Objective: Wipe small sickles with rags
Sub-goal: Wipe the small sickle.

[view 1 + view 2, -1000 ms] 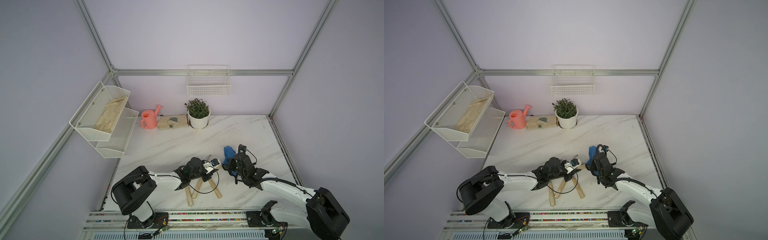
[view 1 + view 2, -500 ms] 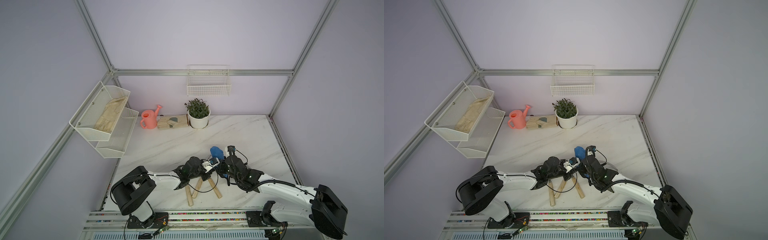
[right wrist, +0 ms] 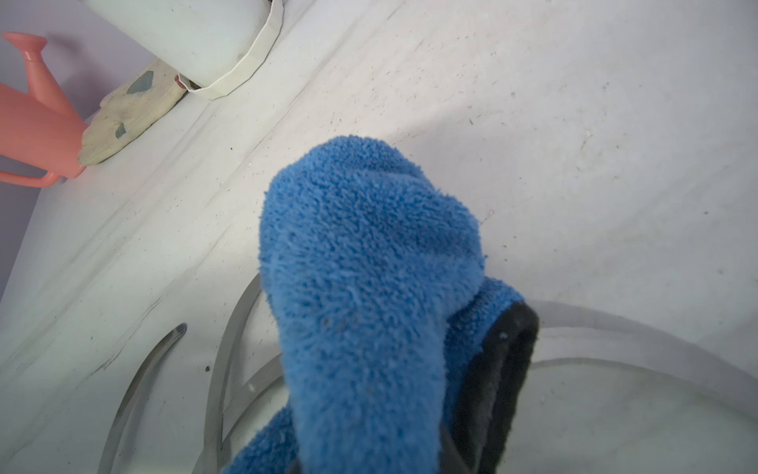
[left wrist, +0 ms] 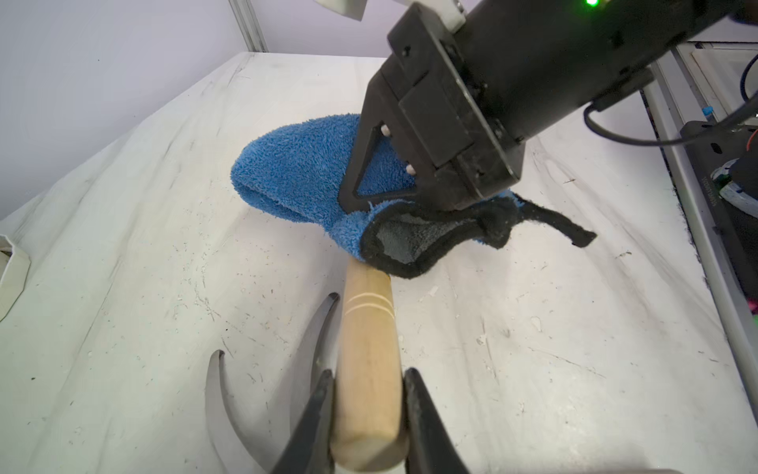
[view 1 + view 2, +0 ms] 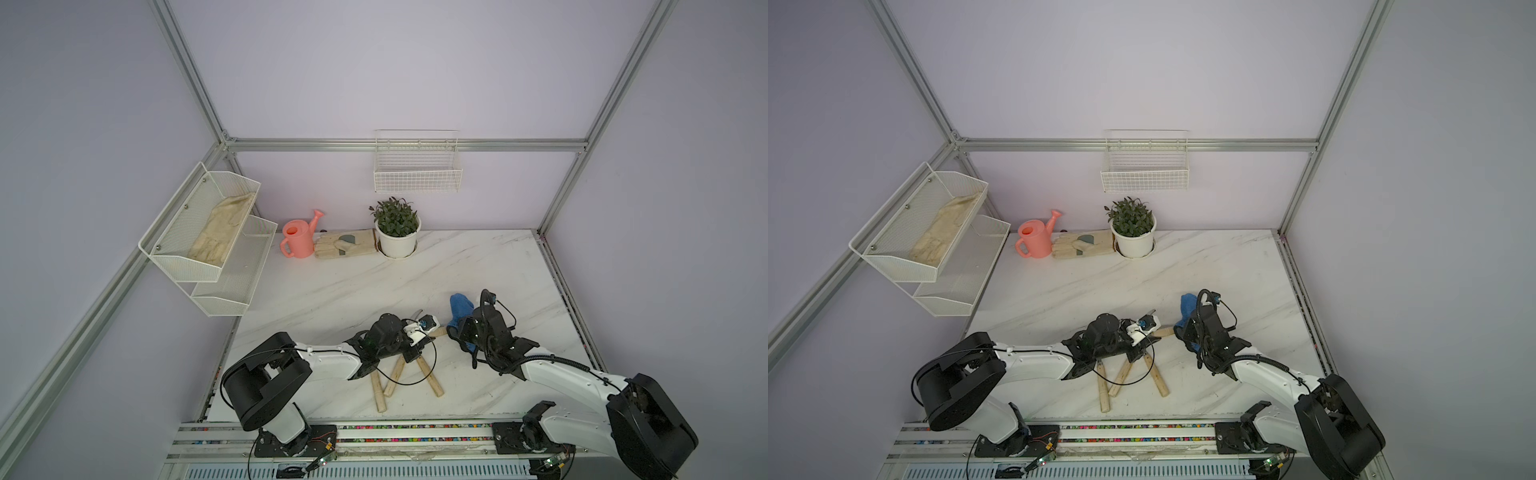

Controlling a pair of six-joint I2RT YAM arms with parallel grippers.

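Left wrist view: left tool [image 4: 367, 414] clamped tight on the pale handle of one small sickle [image 4: 367, 328], the handle's far end meeting the black trim of the blue rag [image 4: 295, 172]. Right tool [image 4: 410, 193] pinches that rag, which is held above the surface [image 4: 553, 328] toward its front right. In a top view, three more sickle handles [image 5: 399, 376] lie crossed near the front edge.

Rear of the marble desk [image 5: 478, 266], left to right: pink watering can [image 5: 298, 243], beige work glove [image 5: 345, 244], white potted plant [image 5: 397, 232]. On the walls: wire basket [image 5: 417, 174]; two-tier mesh shelf [image 5: 183, 262], second glove [image 5: 220, 232] in its upper tier.
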